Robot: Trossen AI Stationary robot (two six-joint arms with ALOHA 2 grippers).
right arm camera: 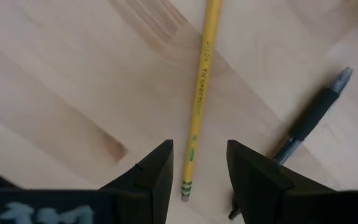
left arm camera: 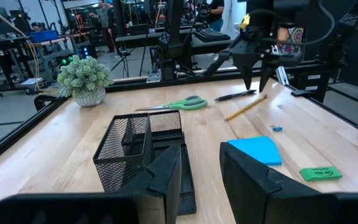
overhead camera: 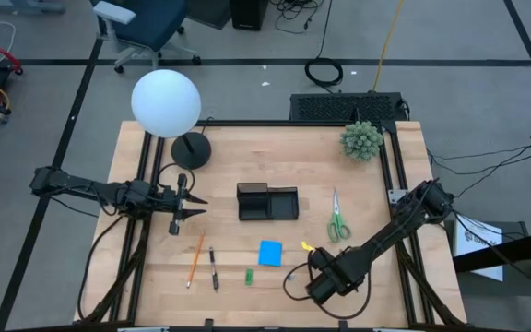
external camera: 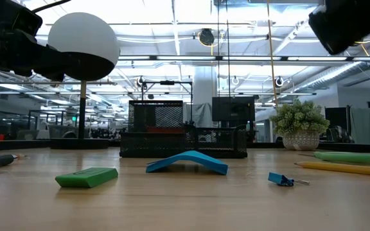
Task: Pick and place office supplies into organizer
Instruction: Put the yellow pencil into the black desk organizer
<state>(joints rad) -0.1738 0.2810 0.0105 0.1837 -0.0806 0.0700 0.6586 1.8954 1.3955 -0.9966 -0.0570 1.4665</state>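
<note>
Step in hand: approach for a pick; the yellow pencil point(right arm camera: 199, 93) looks like the chosen item.
Right tool point(right arm camera: 197, 162): at the near right part of the worktop point(overhead camera: 275, 157), pointing down, fingers apart with the pencil's eraser end between them, nothing gripped. It appears to hang just above the wood.
Yellow pencil: flat on the worktop, beside a black pen point(right arm camera: 312, 115), apart from it.
Left tool point(left arm camera: 201, 168): waiting left of the organizer point(overhead camera: 267, 203), fingers apart, empty.
Organizer: mid-worktop; no supplies visible in its mesh compartments.
Other supplies out: scissors point(overhead camera: 336, 221) right of the organizer; blue note pad point(overhead camera: 270, 253) and green piece point(overhead camera: 248, 275) in front of it; orange pencil point(overhead camera: 194, 260) and second pen point(overhead camera: 213, 268) to the front left.
Progress, judged: early, with everything visible lying outside.
Next move calls for: lowering straight down, closing across the thin shaft, lifting clear of the pen, then carrying it to a compartment.
Risk: the pencil may roll or pivot if caught so near its end.
</note>
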